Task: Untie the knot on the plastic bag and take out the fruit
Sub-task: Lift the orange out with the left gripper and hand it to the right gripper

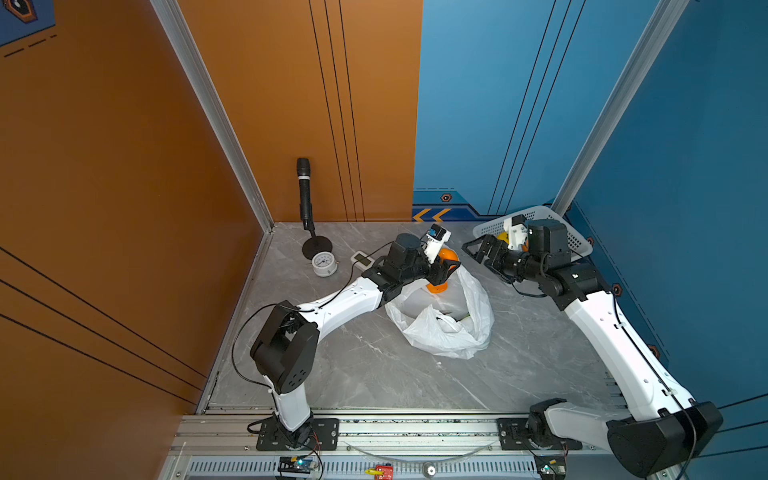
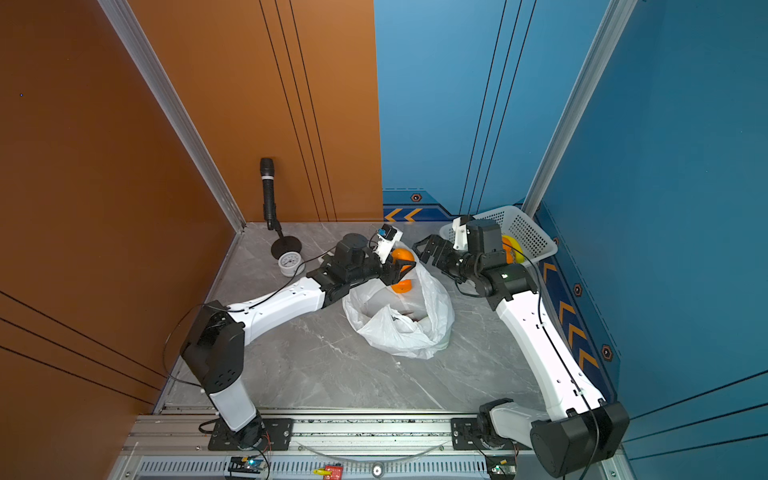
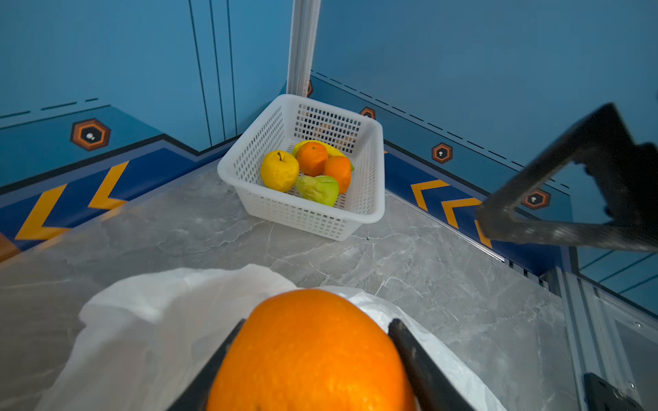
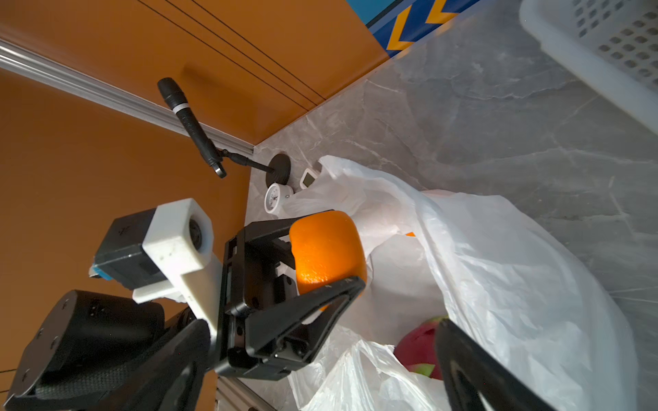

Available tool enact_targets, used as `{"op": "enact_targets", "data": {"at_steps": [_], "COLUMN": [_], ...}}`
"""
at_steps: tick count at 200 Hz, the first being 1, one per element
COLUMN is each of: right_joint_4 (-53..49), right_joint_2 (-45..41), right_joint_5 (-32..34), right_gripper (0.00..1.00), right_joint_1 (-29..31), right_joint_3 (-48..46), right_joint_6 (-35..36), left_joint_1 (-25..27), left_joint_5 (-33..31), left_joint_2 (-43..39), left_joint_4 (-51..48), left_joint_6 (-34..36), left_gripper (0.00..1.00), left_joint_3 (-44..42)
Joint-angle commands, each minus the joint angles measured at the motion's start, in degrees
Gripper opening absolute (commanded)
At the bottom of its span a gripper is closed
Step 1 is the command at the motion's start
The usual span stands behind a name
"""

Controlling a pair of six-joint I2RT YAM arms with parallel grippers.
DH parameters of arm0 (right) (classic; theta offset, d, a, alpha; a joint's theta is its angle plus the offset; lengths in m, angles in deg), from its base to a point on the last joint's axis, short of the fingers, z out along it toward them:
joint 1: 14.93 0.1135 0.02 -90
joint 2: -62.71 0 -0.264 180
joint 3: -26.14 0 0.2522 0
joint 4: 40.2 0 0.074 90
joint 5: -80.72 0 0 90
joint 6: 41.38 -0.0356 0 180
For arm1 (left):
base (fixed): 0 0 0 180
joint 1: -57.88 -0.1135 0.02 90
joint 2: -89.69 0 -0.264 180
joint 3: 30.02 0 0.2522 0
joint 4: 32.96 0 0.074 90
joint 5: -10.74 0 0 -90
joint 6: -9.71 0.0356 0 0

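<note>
Only the right wrist view shows dragon fruit inside the bag.

An orange sits in the left claw, the plastic bag beneath. Ahead of that claw stands the basket, fruit inside; the right claw lies rightward.

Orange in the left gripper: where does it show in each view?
Top view: held orange mid-frame, at the far edge of the plastic bag.
Top view: held orange same spot.
Left wrist: held orange close up between the jaws, basket beyond.
Right wrist: held orange clamped, plastic bag behind.
Shared landmark: the plastic bag.
</note>
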Motion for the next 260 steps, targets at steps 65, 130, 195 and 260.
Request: {"op": "enact_targets", "data": {"at_steps": [65, 130, 195, 260], "right_joint_4": [-5.44, -2.76, -1.36, 2.47], "right_joint_2": [5.83, 6.21, 6.12, 5.74], "right_joint_5": [-11.41, -11.34, -10.76, -9.43], "right_gripper": [0.98, 0.89, 0.57, 0.47], "right_joint_1": [0.17, 0.45, 0.31, -1.38], "right_joint_3": [4.66, 4.00, 4.28, 4.61], "right_joint_6": [2.62, 0.73, -0.06, -2.04], "left_joint_1": [0.46, 2.22, 3.27, 2.73], "left_joint_5": [12.45, 14.94, 10.68, 0.49], "left_joint_2": [-3.19, -3.56, -2.93, -3.76], "left_joint_4": [3.79, -0.02, -5.38, -5.42], "left_joint_6": [11.24, 18.30, 22.96, 21.01], "left_gripper": [0.60, 0.62, 0.64, 0.84], "left_joint_3": [5.12, 6.07, 8.73, 8.83]}}
